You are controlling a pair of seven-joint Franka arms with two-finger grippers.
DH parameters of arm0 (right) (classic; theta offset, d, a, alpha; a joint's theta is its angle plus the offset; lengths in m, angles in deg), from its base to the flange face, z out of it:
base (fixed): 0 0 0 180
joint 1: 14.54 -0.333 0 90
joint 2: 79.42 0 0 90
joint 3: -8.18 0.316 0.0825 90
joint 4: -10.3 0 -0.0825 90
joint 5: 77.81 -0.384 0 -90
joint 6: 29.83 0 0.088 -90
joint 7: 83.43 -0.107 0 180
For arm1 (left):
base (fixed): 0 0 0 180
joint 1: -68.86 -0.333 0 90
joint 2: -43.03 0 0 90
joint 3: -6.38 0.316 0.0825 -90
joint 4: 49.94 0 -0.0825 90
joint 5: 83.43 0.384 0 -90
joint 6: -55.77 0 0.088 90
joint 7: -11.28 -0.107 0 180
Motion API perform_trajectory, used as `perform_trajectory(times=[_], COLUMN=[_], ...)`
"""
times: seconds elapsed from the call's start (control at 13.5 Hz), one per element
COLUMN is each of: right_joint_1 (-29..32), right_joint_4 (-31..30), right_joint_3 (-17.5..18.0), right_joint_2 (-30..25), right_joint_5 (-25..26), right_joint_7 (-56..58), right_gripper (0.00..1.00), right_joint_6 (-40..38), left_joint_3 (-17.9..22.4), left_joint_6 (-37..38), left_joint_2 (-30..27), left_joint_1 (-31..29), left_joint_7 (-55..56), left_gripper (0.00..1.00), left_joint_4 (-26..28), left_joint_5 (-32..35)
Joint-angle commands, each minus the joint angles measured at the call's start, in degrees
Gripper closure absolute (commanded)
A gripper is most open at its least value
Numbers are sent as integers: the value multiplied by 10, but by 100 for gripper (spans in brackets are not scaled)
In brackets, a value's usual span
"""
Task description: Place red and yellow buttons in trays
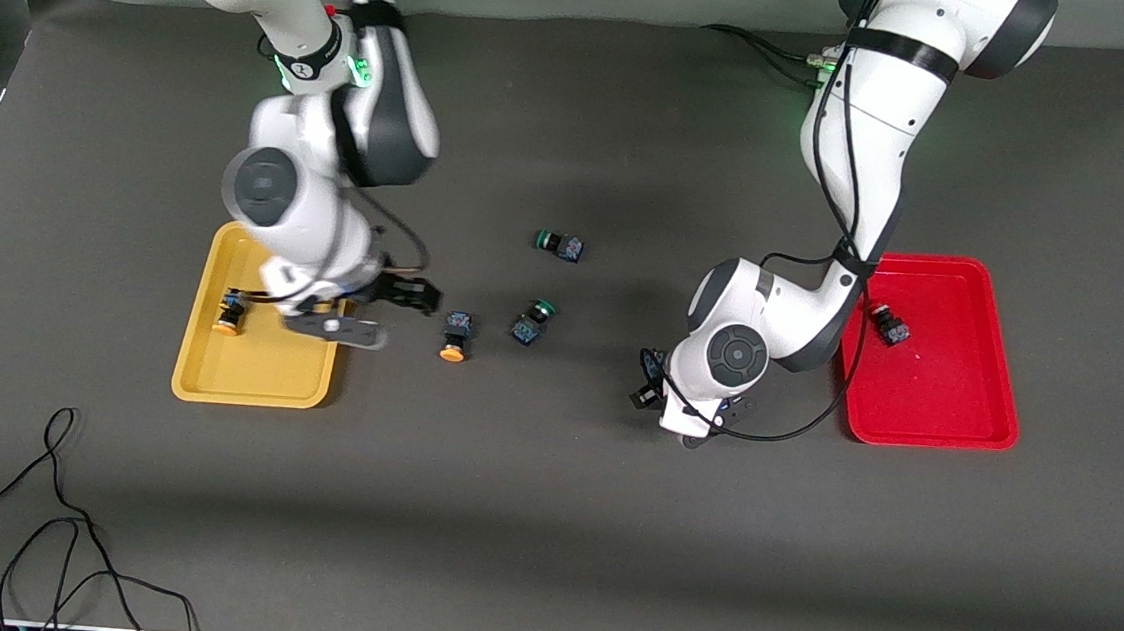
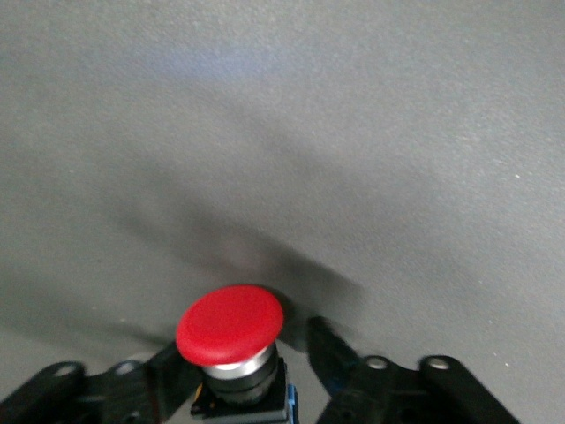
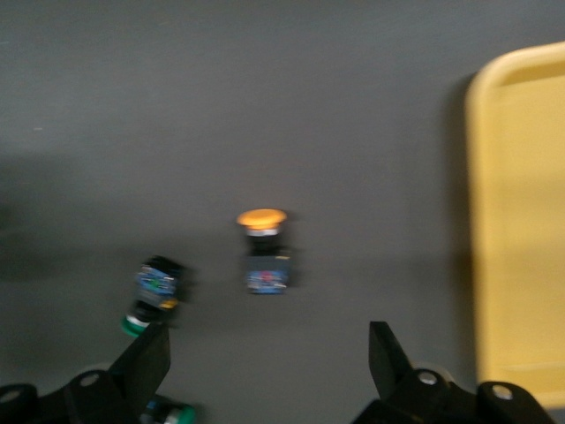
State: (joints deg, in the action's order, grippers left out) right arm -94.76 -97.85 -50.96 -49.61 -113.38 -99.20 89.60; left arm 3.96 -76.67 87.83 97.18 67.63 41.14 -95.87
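Toward the right arm's end of the tabletop (image 1: pixel 546 515), in the middle band of the frame, lies the yellow tray (image 1: pixel 216 374), with a first yellow button (image 1: pixel 230 314) on its side inside, close to the tray's outer long edge. The right gripper (image 1: pixel 418 296) hangs high just past the tray's inner edge; in the right wrist view its fingers (image 3: pixel 141 362) are spread wide with nothing between them. Just beside it a second yellow button (image 1: pixel 455 335) lies on the bare tabletop, cap pointing toward the front camera. Next come two green buttons, also on the tabletop: the lower green button (image 1: pixel 530 321) just beside the second yellow one, and the upper green button (image 1: pixel 559 245) higher in the frame near the centre. Further along, the left gripper (image 1: pixel 650 383) sits low over the open tabletop, near the red tray (image 1: pixel 954 432); in the left wrist view its fingers (image 2: pixel 340 358) are closing around the dark body of a red button (image 2: pixel 231 325), cap facing the camera. A second red button (image 1: pixel 889 324) lies in the upper part of the red tray.
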Motion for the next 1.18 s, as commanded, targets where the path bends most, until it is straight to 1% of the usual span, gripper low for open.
perform_trajectory(times=[0.0, 0.15, 0.3, 0.44, 0.52, 0.59, 0.66, 0.74, 0.81, 0.89, 0.96, 1.11], right_joint_1=[5, 14, 14, 17, 24, 31, 37, 38, 38, 37, 37, 37], right_joint_4=[-15, -16, -16, -16, -16, -15, -15, -15, -15, -14, -14, -12], right_joint_3=[40, 72, 90, 97, 97, 103, 105, 108, 109, 109, 109, 107], right_joint_2=[72, 121, 165, 183, 182, 182, 182, 182, 181, 180, 179, 172], right_joint_5=[-69, -121, -166, -185, -185, -185, -185, -185, -185, -184, -184, -182], right_joint_7=[-3, -2, 0, 3, 3, 5, 6, 6, 6, 7, 7, 16], right_gripper=[0, 0, 0, 0, 0, 3, 28, 59, 81, 92, 99, 100], right_joint_6=[86, 130, 164, 173, 173, 173, 173, 173, 173, 173, 173, 171], left_joint_3=[8, 8, 10, 11, 11, 11, 11, 12, 13, 12, 12, 12], left_joint_6=[-7, 25, 110, 213, 253, 285, 313, 341, 351, 348, 338, 310], left_joint_2=[-17, -25, -36, -53, -69, -84, -95, -100, -101, -101, -100, -101], left_joint_1=[9, 4, -19, -53, -78, -105, -134, -165, -191, -214, -238, -294], left_joint_7=[7, 3, -9, -78, -118, -167, -226, -280, -328, -372, -415, -509], left_gripper=[100, 100, 100, 100, 100, 100, 100, 100, 100, 100, 100, 100], left_joint_4=[19, 5, -38, -75, -82, -81, -79, -78, -75, -69, -62, -35], left_joint_5=[-6, -4, 6, 7, 7, 8, 7, 10, 32, 84, 123, 144])
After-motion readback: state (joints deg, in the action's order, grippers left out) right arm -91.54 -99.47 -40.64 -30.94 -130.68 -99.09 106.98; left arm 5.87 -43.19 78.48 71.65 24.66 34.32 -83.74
